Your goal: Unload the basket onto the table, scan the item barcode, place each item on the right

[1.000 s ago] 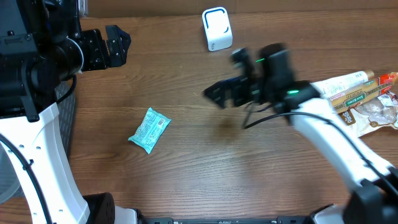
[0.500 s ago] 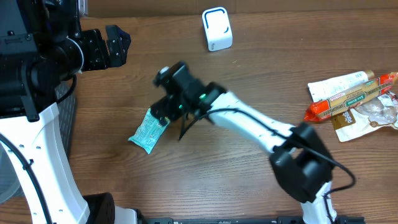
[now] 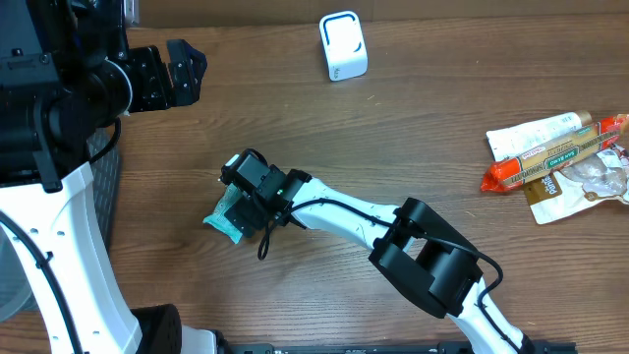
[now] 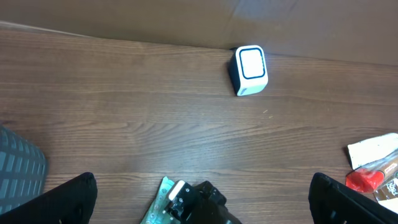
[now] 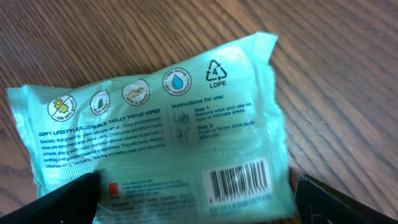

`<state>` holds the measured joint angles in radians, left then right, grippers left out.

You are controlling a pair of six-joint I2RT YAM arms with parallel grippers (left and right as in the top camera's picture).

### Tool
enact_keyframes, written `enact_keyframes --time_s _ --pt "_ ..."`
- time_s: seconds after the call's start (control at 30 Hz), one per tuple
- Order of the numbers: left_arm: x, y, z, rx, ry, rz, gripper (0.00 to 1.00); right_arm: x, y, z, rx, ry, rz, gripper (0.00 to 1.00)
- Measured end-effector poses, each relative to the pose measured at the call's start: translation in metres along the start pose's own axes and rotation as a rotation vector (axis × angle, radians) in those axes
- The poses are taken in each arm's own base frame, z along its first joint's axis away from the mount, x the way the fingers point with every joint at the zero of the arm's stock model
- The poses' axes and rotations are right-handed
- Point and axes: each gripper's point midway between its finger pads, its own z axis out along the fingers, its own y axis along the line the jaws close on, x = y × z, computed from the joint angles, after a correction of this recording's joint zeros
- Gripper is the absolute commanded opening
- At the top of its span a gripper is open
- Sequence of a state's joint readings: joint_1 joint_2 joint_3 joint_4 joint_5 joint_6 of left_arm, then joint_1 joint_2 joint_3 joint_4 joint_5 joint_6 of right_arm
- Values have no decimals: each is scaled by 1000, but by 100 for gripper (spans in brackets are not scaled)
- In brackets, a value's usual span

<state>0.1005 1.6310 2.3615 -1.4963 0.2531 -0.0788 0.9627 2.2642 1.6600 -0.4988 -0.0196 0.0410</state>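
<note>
The item is a teal wipes pack (image 3: 222,219) lying flat on the wooden table, left of centre. It fills the right wrist view (image 5: 155,124) with its printed back up and the barcode (image 5: 242,182) showing near the lower edge. My right gripper (image 3: 244,195) hovers low over the pack, open, one finger (image 5: 62,205) on each side of it. The white scanner (image 3: 342,45) with a blue-outlined face stands at the table's back (image 4: 250,70). My left gripper (image 3: 187,71) hangs open and empty at the far left (image 4: 204,204).
Several snack packets (image 3: 555,157) lie at the right edge (image 4: 373,165). A grey ribbed bin (image 4: 18,168) sits off the table's left side. A cardboard wall (image 4: 124,18) runs along the back.
My right arm has swept from right of centre across to the left and come down over the wipes pack. The left arm has not moved.
</note>
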Motion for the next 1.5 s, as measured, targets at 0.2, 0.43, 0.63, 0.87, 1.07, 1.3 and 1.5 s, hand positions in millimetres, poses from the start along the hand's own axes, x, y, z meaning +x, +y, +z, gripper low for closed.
enact_keyframes --time_s 0.2,0.43,0.63,0.87,1.07,1.3,1.5 --pt "0 0 0 0 0 0 99 9 -16 -8 94 62 4 100" --pt "0 0 0 0 0 0 99 31 -43 -28 213 172 17 100" --pt "0 0 0 0 0 0 99 50 -81 -46 259 264 88 100" --pt "0 0 0 0 0 0 100 71 -133 -67 249 329 227 100" --pt "0 0 0 0 0 0 100 48 -154 -107 164 217 328 93" --pt "0 0 0 0 0 0 100 -13 -98 -126 -77 7 312 28" --pt "0 0 0 0 0 0 100 -14 -57 -105 -179 15 425 4"
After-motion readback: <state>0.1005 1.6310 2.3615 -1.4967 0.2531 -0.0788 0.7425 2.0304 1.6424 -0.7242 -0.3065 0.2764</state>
